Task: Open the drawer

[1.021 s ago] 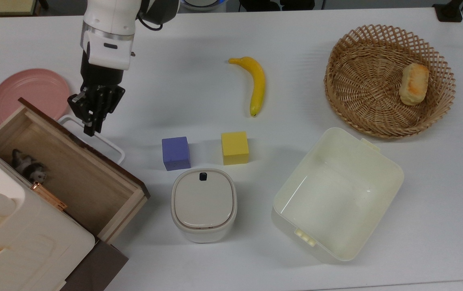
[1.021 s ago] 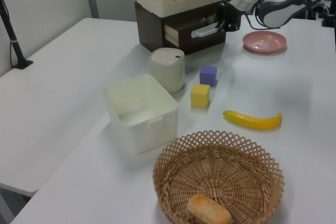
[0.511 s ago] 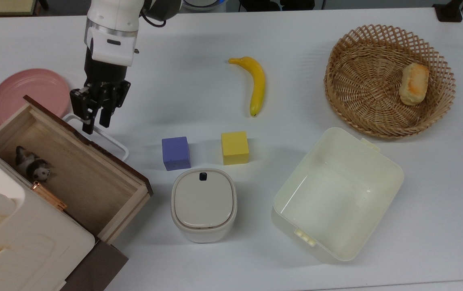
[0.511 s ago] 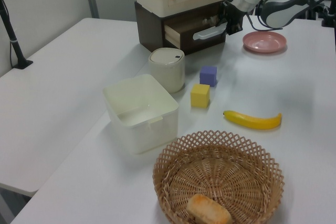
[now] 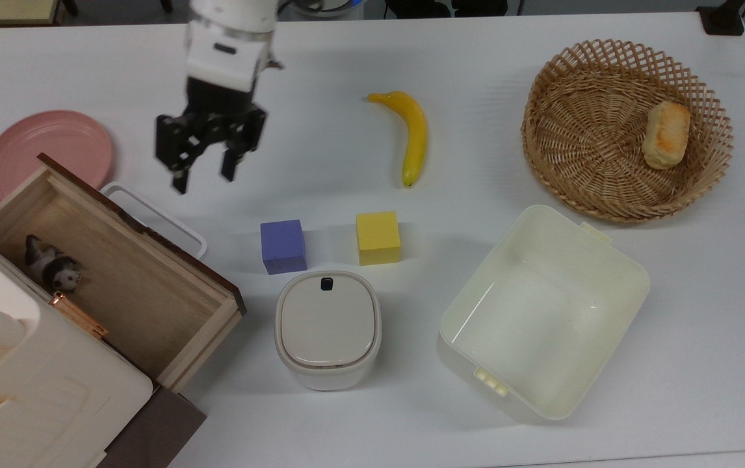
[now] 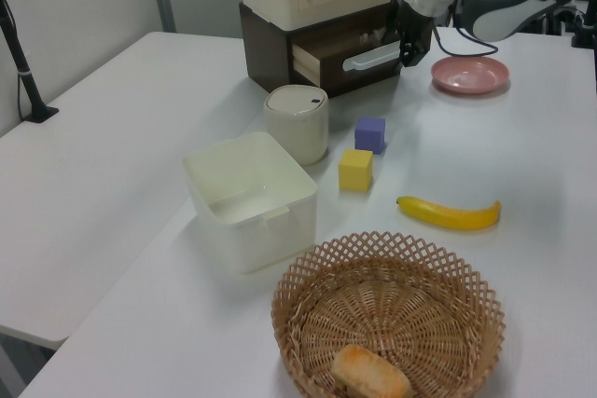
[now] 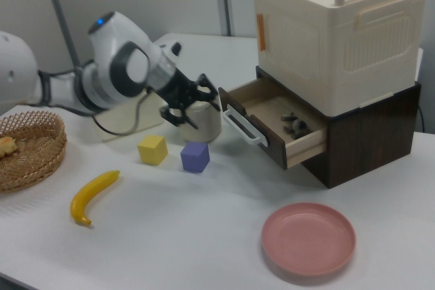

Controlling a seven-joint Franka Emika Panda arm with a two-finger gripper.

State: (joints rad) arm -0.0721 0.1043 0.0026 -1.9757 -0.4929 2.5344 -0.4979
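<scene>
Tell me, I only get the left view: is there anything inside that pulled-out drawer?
Observer: Yes. The top view shows a small grey-and-white toy animal lying in the drawer, near the back.
Operator: Are the fingers holding the white handle?
Observer: No. In the top view the fingers are spread open, apart from the handle, over bare table.
Operator: What's on top of the cabinet?
Observer: The right view shows a cream box with a looped carry handle on its lid.
</scene>
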